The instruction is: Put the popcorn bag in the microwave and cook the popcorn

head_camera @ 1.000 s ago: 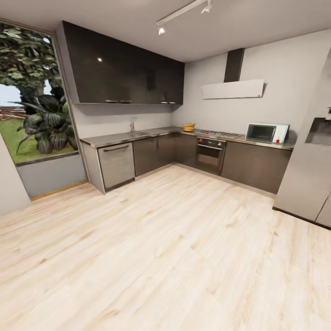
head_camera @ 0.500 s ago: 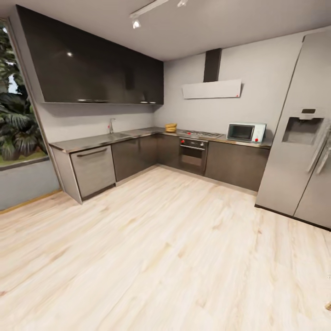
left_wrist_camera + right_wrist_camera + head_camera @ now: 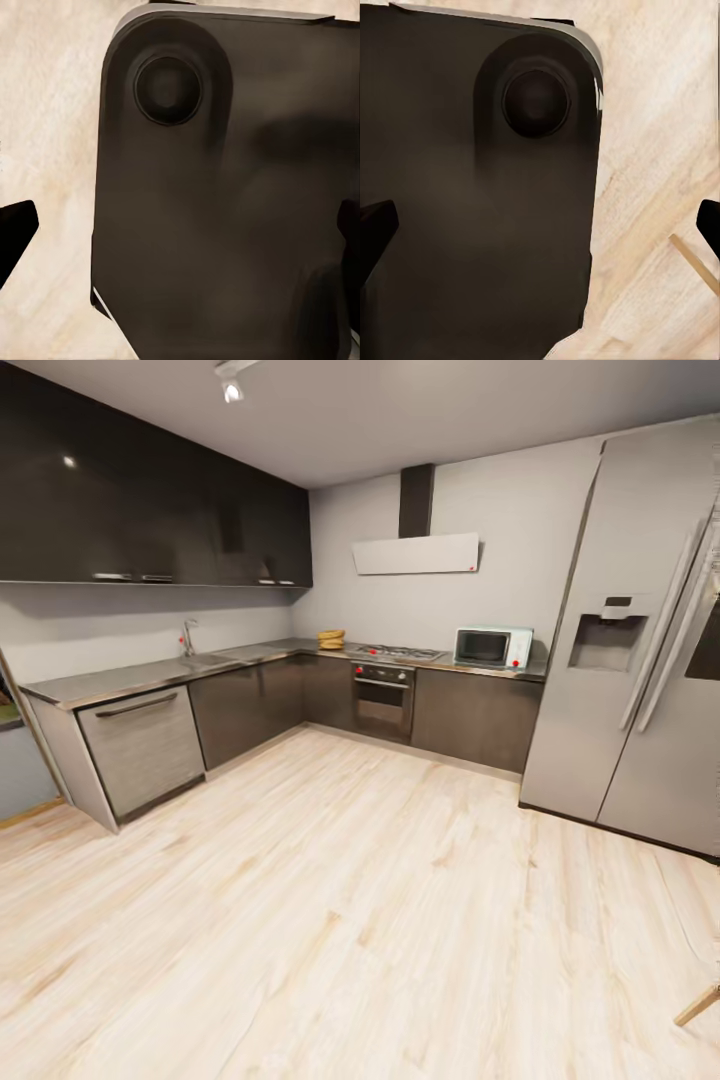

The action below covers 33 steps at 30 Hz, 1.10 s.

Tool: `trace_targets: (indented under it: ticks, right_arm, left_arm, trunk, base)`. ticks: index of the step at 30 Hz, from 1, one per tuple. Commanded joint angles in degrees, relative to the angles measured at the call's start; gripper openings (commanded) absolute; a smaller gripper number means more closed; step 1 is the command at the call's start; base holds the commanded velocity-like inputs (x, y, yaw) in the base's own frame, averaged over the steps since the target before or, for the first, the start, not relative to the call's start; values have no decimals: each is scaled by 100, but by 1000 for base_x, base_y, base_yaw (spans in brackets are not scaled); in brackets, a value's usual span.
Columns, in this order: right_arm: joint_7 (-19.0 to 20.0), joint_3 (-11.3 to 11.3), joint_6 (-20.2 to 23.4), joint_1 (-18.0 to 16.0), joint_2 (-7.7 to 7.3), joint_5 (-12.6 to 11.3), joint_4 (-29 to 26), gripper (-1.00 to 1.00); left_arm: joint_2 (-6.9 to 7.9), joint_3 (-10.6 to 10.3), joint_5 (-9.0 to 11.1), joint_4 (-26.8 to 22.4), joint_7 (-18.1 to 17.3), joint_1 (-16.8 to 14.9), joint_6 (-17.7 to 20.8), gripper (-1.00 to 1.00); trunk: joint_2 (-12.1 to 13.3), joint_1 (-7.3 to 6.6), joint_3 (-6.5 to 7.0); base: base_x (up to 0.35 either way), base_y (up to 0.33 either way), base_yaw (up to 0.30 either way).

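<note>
Across the kitchen, the small orange-tan popcorn bag sits on the grey countertop in the far corner, left of the gas hob. Further right on the same worktop stands the mint-blue microwave, door closed, beside the fridge. In the left wrist view my left gripper hangs open over a dark part of my own body, its dark fingertips far apart. Likewise open with nothing between its fingers, my right gripper hangs above the same dark body and the wooden floor.
A tall steel fridge stands at the right. The steel oven and hob lie between bag and microwave. Dark cabinets line two walls, with a sink tap. Wide pale wooden floor stretches ahead. A wooden leg shows at the lower right.
The camera has turned right: the window has slid out of the picture and the fridge has come fully in. Bag and microwave stay where they were on the worktop.
</note>
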Motion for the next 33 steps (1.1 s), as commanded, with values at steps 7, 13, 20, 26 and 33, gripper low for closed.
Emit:
trace_targets:
  ticks: [7,13,20,26,33]
  right_arm:
    - [-1,-6,-30,-4,-1,29,12,100]
    - [-1,-5,-25,-4,3,40,12,100]
    - [-1,23,1,-4,7,95,12,100]
    - [-1,31,-23,-4,0,93,12,100]
    - [-1,22,-30,-4,-1,66,12,100]
  left_arm:
    - [-2,-10,52,-4,12,2,-14,100]
    - [-2,-10,60,-4,12,2,-13,100]
    - [-2,-18,45,-5,12,2,-22,100]
    - [-2,-11,58,-4,21,2,-10,100]
    - [-2,-10,61,-4,21,2,30,100]
  trunk:
    - [-2,4,-4]
    - [-2,4,-4]
    - [-2,4,-4]
    - [-2,4,-4]
    - [-2,4,-4]
  base:
    - [324,0,-242]
    - [324,0,-137]
    - [324,0,-2]
    - [324,0,0]
    - [324,0,0]
